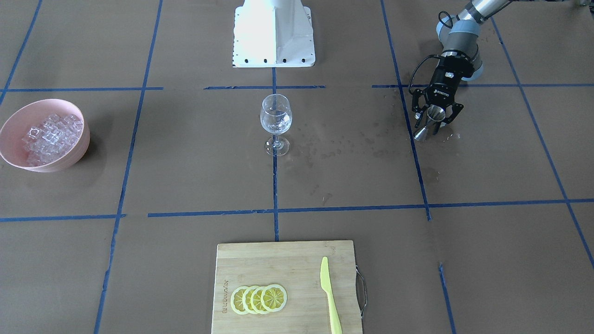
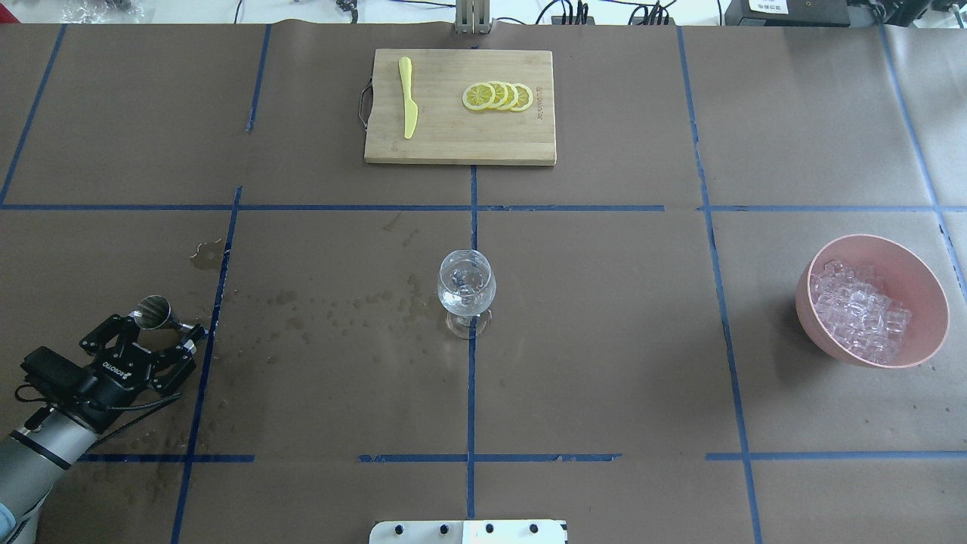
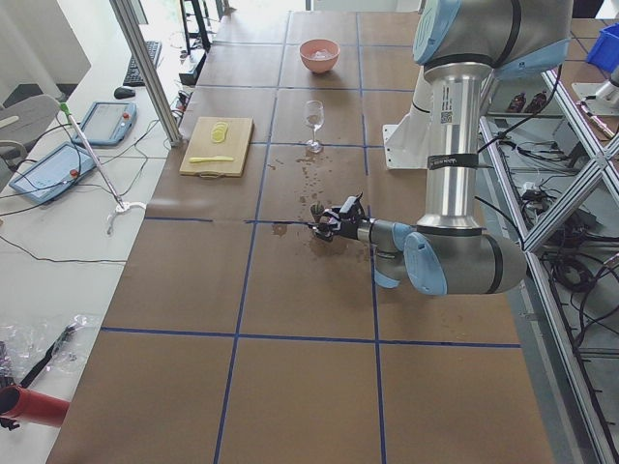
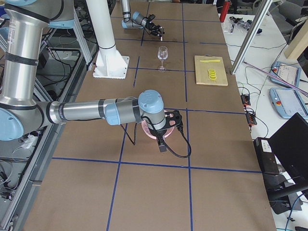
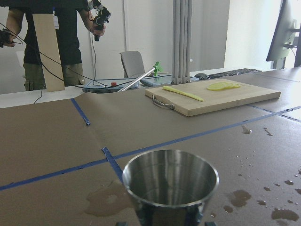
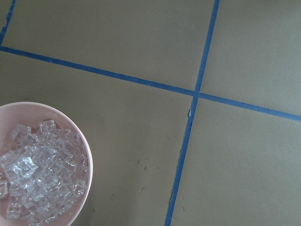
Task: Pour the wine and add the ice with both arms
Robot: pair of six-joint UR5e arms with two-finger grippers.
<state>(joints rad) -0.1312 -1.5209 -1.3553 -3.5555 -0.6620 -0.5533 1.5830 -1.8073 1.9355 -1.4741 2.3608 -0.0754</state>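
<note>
Overhead exterior view: the ice (image 2: 861, 313) is heaped in the pink bowl (image 2: 925, 283) far right on the counter, nearer the unseen right arm, whose end effector's state can't be told; the left end effector (image 2: 160, 323) is letting go of a steel cup (image 2: 153, 311).

About 4 lemon slices (image 2: 498, 96), 1 knife (image 2: 408, 107).

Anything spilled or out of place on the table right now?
Yes. Wet spots and droplets trail across the brown paper between the left gripper, which is letting go of the metal jigger, and the wine glass. A small puddle lies near the jigger. Everything else stands upright.
</note>
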